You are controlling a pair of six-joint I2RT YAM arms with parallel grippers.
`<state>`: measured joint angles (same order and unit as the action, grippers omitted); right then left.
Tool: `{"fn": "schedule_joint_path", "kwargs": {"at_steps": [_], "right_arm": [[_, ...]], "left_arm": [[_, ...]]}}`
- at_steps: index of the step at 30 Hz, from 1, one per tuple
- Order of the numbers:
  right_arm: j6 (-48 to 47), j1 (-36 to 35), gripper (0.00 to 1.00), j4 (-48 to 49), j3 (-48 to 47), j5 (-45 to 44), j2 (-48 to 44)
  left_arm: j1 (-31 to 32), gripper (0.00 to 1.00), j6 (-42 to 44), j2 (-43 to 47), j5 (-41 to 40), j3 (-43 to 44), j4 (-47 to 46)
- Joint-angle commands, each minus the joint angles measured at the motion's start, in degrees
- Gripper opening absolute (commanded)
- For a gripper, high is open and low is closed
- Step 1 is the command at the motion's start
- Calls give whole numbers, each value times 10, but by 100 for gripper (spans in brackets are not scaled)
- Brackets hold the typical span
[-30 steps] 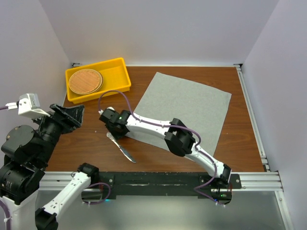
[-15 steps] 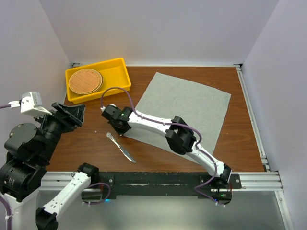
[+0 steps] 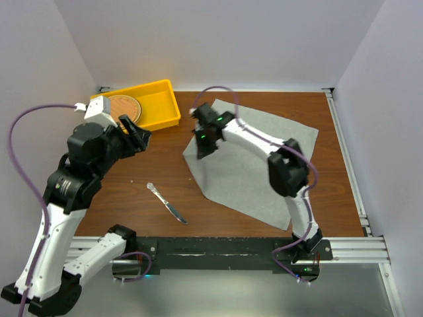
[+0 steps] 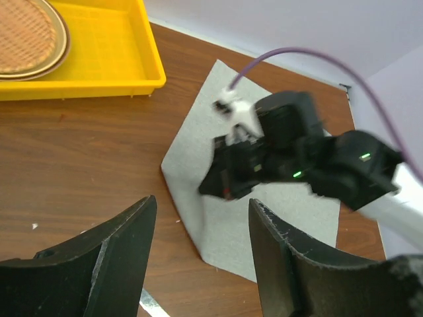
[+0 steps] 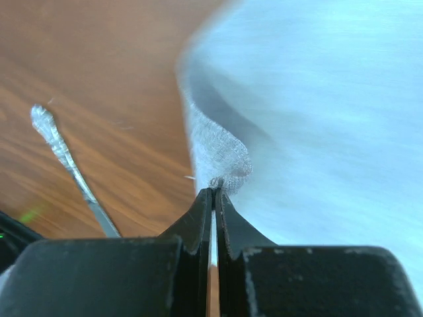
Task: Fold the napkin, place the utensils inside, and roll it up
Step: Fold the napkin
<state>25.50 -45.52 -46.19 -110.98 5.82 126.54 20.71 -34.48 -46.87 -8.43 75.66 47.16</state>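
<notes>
This looks like a robotics lab test cell, not a home or kitchen. Plain white walls (image 3: 218, 39) box in a brown wooden worktop (image 3: 125, 191) on three sides, and a bare aluminium rail (image 3: 350, 246) runs along its near edge. Two robot arms, the left arm (image 3: 82, 158) and the right arm (image 3: 254, 137), are mounted there, trailing loose purple cables (image 3: 26, 132). The only household items are a few props: a yellow tray (image 3: 162, 105) with round plates in it, a grey napkin (image 3: 258, 165) and a knife (image 3: 168, 205).
</notes>
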Motion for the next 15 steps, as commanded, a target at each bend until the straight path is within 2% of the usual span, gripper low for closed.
{"fn": "schedule_joint_path", "kwargs": {"at_steps": [1, 3, 7, 15], "right_arm": [[-1, 145, 0, 29, 116, 69, -84], [-27, 213, 0, 34, 160, 65, -104], [-65, 312, 0, 41, 180, 40, -107], [-112, 431, 0, -3, 78, -41, -66]], "left_arm": [[1, 63, 3, -30, 33, 5, -66], [1, 63, 6, -50, 37, 11, -70], [1, 63, 10, -70, 39, 20, -71], [1, 63, 15, -95, 51, 27, -73]]}}
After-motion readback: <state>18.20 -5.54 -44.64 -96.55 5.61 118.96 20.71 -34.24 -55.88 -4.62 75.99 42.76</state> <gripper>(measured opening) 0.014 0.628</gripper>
